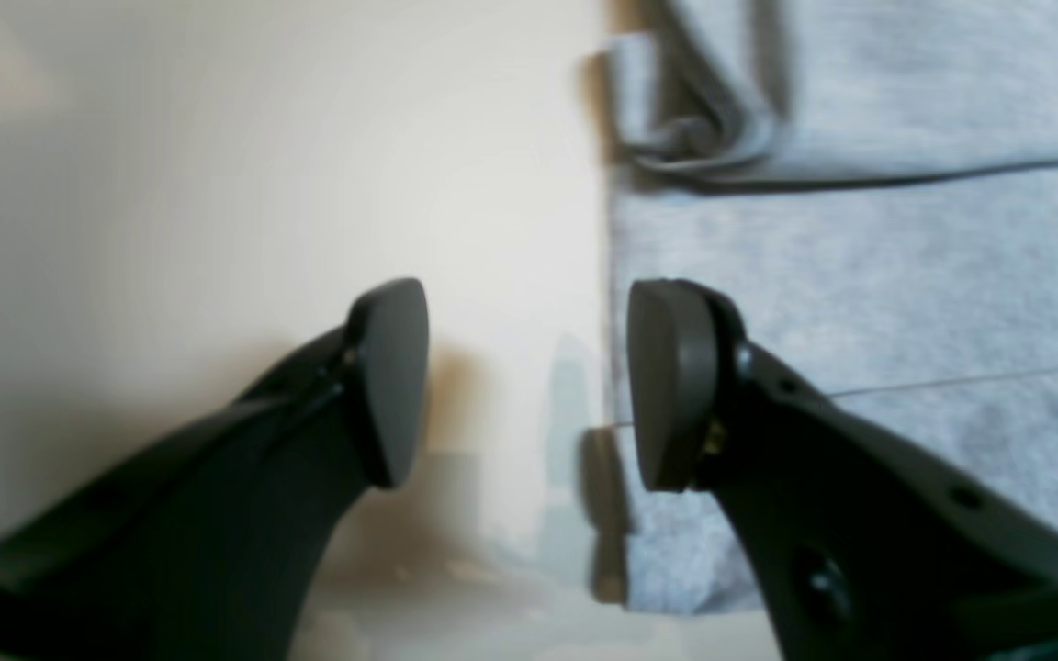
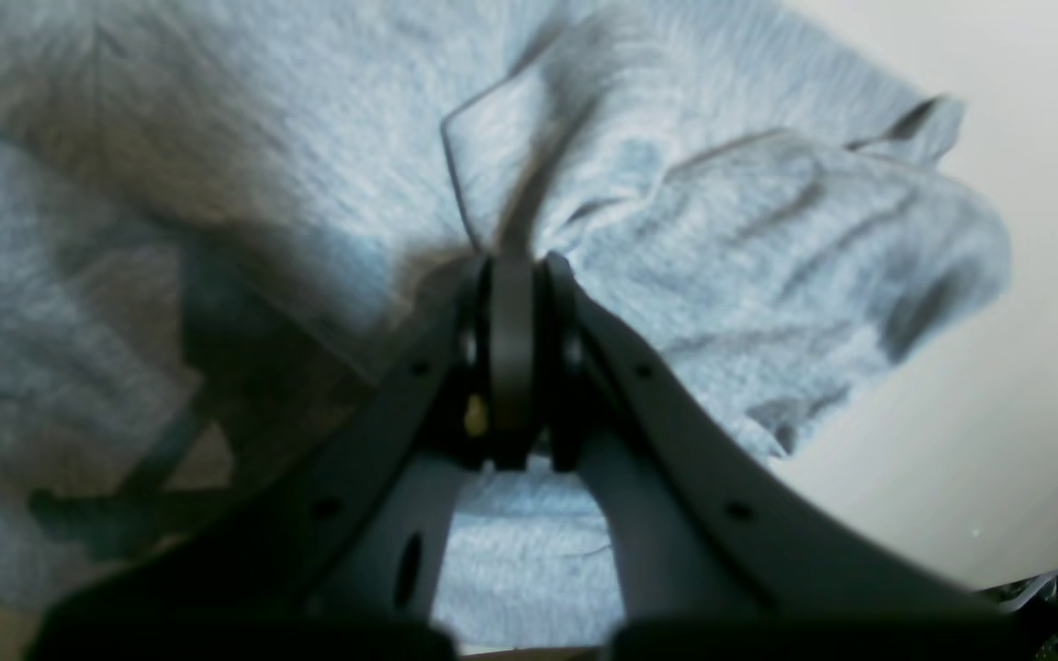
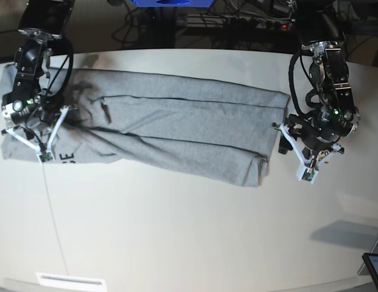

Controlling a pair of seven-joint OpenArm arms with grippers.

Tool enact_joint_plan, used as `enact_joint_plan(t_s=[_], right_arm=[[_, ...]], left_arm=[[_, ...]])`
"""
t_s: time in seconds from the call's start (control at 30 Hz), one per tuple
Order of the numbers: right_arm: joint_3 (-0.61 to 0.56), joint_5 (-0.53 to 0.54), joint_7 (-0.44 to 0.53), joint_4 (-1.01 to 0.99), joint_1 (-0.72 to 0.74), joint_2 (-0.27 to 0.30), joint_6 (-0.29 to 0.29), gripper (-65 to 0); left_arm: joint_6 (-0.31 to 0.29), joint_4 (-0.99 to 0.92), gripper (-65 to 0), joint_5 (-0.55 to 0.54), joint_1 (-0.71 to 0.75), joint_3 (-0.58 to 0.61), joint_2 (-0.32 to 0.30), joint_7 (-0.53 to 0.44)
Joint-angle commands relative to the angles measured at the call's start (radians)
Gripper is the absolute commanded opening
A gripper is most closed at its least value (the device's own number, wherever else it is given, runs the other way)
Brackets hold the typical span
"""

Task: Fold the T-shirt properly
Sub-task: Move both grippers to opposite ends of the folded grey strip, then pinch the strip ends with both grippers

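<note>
We read only one fragment of print: black block capitals on the grey T-shirt (image 3: pixel 176 125), at its lower edge on the base view's left, where roughly "CE" shows. The wrist views show no legible text, label or number.

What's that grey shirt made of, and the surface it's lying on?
The T-shirt looks like soft heather-grey knit, probably cotton jersey: flecked, matte, and it creases limply where the right gripper pinches it. The table looks like a smooth, hard cream laminate or painted board with a faint sheen; which one cannot be told.
</note>
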Motion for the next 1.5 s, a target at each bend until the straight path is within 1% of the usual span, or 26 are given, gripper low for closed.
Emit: enact_joint_plan(t_s=[0.0, 0.1, 0.3, 0.5, 0.57, 0.6, 0.67, 0.73, 0.83, 0.9, 0.97, 1.0, 1.03, 1.13, 1.2, 1.27, 1.33, 1.4, 1.47], right_arm=[[0.004, -0.007, 0.010, 0.019, 0.011, 0.010, -0.004, -64.9], [0.004, -0.007, 0.010, 0.019, 0.008, 0.001, -0.004, -64.9], [0.090, -0.007, 0.009, 0.031, 0.008, -0.057, -0.004, -64.1], [0.137, -0.008, 0.007, 0.031, 0.008, -0.108, -0.004, -63.8], [0.150, -0.007, 0.001, 0.031, 0.007, -0.122, -0.004, -60.9], [0.151, -0.007, -0.010, 0.031, 0.007, -0.128, -0.004, -57.7], [0.151, -0.007, -0.022, 0.033, 0.007, -0.132, -0.004, -49.3], [0.151, -0.007, -0.025, 0.033, 0.007, -0.132, -0.004, -43.8], [0.160, -0.007, -0.025, 0.061, -0.001, -0.137, -0.009, -43.1], [0.217, -0.007, -0.022, 0.116, -0.005, -0.168, -0.009, -43.2], [0.259, -0.005, -0.014, 0.162, -0.001, -0.180, -0.003, -43.2], [0.272, -0.004, 0.007, 0.168, 0.002, -0.180, -0.001, -43.4], [0.275, -0.004, 0.058, 0.168, 0.005, -0.178, 0.007, -43.4], [0.271, -0.005, 0.233, 0.162, -0.036, -0.178, 0.070, -43.4], [0.269, -0.005, 0.299, 0.160, -0.056, -0.183, 0.100, -43.4], [0.269, -0.005, 0.308, 0.146, -0.058, -0.183, 0.103, -43.4], [0.269, -0.005, 0.306, 0.131, -0.058, -0.183, 0.103, -43.4], [0.269, -0.007, 0.306, 0.122, -0.059, -0.183, 0.103, -43.4], [0.271, -0.008, 0.306, 0.119, -0.059, -0.183, 0.103, -43.4]], left_arm=[[0.002, 0.015, -30.7, 0.000, -0.014, -0.002, -0.011, -0.016], [0.002, 0.015, -30.7, 0.000, -0.014, 0.001, -0.010, -0.016], [0.002, 0.015, -30.7, 0.000, -0.003, 0.003, -0.010, -0.016], [0.002, 0.015, -30.7, 0.000, 0.003, 0.003, -0.010, -0.018], [0.002, 0.015, -30.7, 0.000, 0.003, 0.003, -0.010, -0.018], [0.002, 0.015, -30.7, 0.000, 0.003, 0.003, -0.010, -0.018], [0.002, 0.015, -30.7, 0.000, 0.001, 0.003, -0.010, -0.018], [0.002, 0.015, -30.7, 0.000, 0.000, 0.003, -0.010, -0.018], [0.002, 0.015, -30.7, 0.000, 0.000, 0.001, -0.010, -0.018], [0.002, 0.015, -30.7, 0.000, 0.000, 0.000, -0.010, -0.018], [0.002, 0.015, -30.7, -0.002, 0.000, 0.001, -0.005, -0.025], [0.002, 0.020, -30.7, -0.002, 0.003, 0.001, 0.007, -0.048], [0.002, 0.023, -30.9, -0.002, 0.004, 0.000, 0.019, -0.081], [0.000, 0.056, -30.9, -0.002, 0.040, 0.001, 0.039, -0.191], [0.000, 0.093, -30.9, -0.002, 0.041, 0.001, 0.068, -0.223], [0.000, 0.099, -30.9, -0.003, 0.009, 0.001, 0.096, -0.220], [0.000, 0.061, -30.9, -0.003, -0.043, 0.003, 0.119, -0.205], [0.000, 0.010, -30.7, -0.003, -0.099, -0.007, 0.140, -0.144], [0.000, -0.026, -30.7, -0.003, -0.155, -0.007, 0.156, -0.107]])
